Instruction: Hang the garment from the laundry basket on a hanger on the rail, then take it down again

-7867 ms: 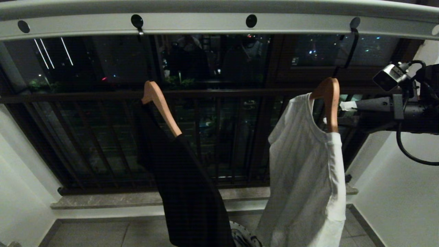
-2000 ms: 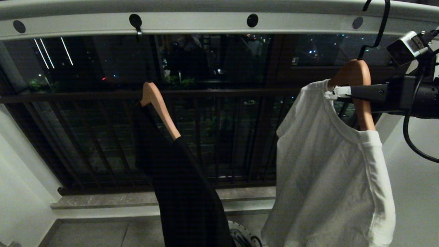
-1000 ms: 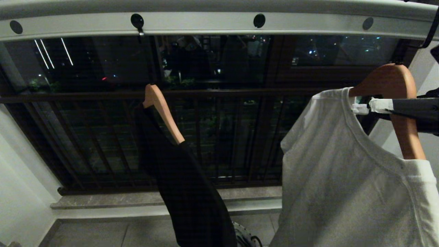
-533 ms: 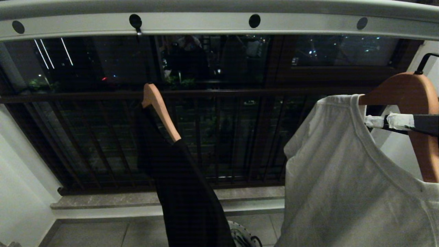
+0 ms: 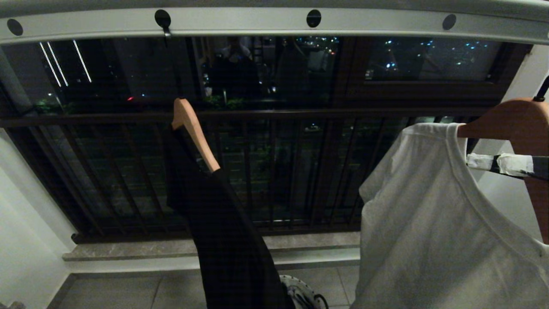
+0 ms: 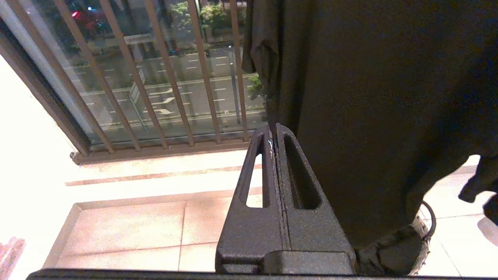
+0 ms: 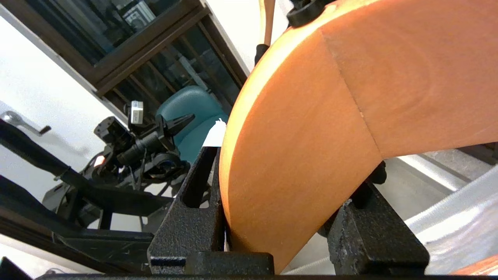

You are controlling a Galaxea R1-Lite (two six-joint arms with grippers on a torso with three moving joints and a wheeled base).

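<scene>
Right gripper [image 7: 280, 217] reaches level, clamped on the wooden hanger [image 7: 350, 97] bearing the white shirt [image 5: 433, 231].

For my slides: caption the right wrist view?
Right gripper clamps the orange wooden hanger between its black fingers.

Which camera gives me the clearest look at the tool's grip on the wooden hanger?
The right wrist view: the wooden hanger fills it, clamped between the right tool's fingers. The head view shows only the hanger's top and taped fingertips at its right edge. The left wrist view shows neither, only the black garment.
</scene>
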